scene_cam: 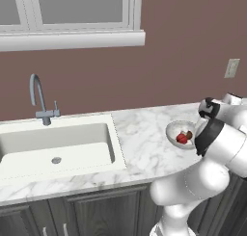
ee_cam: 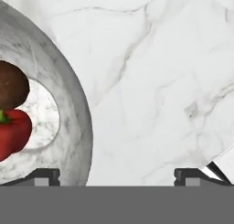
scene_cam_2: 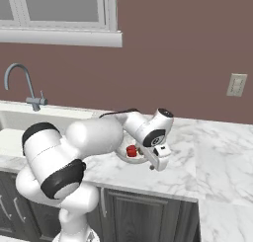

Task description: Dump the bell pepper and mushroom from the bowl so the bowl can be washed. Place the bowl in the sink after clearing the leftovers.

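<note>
The white bowl sits on the marble counter to the right of the sink. Inside it lie the red bell pepper and, touching it, the brown mushroom. My gripper hangs open just above the bowl's right rim. In the hand view one fingertip is over the bowl's wall and the other is over bare counter. Nothing is held.
The grey gooseneck faucet stands behind the sink basin. My own arm's elbow crowds the counter's front right. A wall outlet and a window sill are on the back wall.
</note>
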Robot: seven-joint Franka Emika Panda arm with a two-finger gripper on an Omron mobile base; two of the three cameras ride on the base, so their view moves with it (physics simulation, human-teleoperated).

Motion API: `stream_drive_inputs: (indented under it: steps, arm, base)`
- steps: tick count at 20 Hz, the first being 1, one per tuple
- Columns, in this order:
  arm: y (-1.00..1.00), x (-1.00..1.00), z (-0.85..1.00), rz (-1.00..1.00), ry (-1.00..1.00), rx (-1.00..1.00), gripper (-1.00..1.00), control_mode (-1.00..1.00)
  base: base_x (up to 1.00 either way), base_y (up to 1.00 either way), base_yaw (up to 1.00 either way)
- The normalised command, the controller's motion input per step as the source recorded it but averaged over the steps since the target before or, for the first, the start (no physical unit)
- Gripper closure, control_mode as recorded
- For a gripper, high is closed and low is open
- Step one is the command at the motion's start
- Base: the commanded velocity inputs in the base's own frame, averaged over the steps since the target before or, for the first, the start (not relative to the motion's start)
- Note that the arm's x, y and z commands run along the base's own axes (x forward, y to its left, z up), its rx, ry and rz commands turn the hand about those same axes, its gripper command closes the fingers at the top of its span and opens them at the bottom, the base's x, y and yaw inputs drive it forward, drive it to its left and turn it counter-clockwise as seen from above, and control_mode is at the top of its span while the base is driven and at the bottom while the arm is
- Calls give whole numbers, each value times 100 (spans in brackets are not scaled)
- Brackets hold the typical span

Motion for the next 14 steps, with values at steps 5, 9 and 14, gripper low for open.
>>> stream_drive_inputs:
  steps: [5, 9, 14]
  arm:
    - [7, 24, -34, 0, 0, 5, -100, -100]
    - [18, 37, -25, 0, -3, 6, -100, -100]
    - [14, 34, -25, 0, -1, 7, -100, -100]
  base:
    - [0, 0, 0]
    - [0, 0, 0]
    - [0, 0, 0]
